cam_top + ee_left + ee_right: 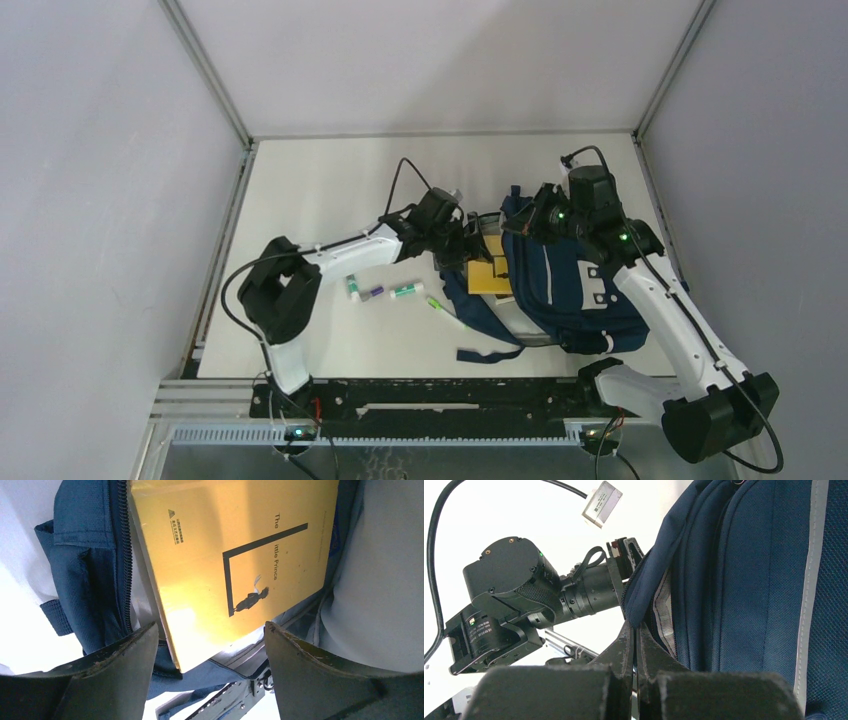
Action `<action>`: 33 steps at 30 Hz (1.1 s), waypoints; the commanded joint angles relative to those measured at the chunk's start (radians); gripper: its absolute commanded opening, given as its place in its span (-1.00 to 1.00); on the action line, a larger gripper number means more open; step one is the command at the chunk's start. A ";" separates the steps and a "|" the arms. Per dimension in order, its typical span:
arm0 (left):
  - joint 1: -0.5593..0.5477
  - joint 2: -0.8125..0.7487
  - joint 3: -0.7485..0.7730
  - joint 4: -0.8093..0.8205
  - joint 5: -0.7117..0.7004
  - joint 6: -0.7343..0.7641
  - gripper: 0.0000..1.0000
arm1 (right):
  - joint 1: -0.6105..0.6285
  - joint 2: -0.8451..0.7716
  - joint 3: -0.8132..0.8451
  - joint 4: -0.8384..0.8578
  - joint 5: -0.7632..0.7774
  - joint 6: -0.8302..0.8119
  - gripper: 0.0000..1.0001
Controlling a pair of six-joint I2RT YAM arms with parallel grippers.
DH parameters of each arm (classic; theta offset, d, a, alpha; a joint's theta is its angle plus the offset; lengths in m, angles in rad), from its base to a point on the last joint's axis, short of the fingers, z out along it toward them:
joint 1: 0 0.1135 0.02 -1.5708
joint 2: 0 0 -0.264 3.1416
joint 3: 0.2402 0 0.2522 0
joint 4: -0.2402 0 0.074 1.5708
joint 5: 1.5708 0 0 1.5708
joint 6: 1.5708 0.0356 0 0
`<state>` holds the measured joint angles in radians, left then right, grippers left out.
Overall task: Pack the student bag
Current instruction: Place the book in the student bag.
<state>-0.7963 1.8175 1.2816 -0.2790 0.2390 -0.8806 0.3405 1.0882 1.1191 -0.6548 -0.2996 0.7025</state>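
Two arms: both are reaching across the tabletop (320,180) and meeting at the student bag (565,290)
bag place: student bag is lying flat by the right edge of the tabletop, about mid-depth, opening facing left, dark straps trailing toward the near edge
yellow book (210,555): is sitting in the bag's open mouth, cover up, part of it sticking out on the left side
left gripper (210,630): is hovering over a corner of the yellow book, fingers (120,665) spreading wide on either side, not touching it
right gripper (634,630): is pinching the edge of the bag's opening, fingers (621,652) pressing together on the navy fabric
markers (406,291): four small ones are lying loose just left of the bag, toward the tabletop's middle
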 commanded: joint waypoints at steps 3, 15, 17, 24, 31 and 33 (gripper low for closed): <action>-0.010 0.023 0.035 0.050 0.024 0.017 0.60 | 0.004 -0.005 0.017 0.073 -0.028 0.011 -1.00; -0.028 0.078 0.080 0.237 0.199 -0.001 0.54 | 0.002 -0.003 0.017 0.066 -0.013 0.008 -1.00; -0.034 0.091 0.123 0.233 0.271 0.034 0.54 | 0.002 -0.004 0.017 0.065 -0.013 0.009 -1.00; 0.025 -0.030 0.037 0.176 0.338 0.126 0.62 | 0.004 -0.005 0.017 0.037 0.001 -0.002 -1.00; 0.100 -0.222 -0.111 0.015 0.303 0.214 0.61 | 0.061 0.020 0.016 0.014 0.097 -0.039 -1.00; 0.128 -0.282 -0.144 -0.072 0.236 0.252 0.63 | 0.110 0.041 0.017 0.010 0.166 -0.055 -1.00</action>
<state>-0.7029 1.6730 1.2037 -0.2100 0.5266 -0.7280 0.3809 1.1114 1.1191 -0.6594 -0.2466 0.6876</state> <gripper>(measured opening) 0.806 0.008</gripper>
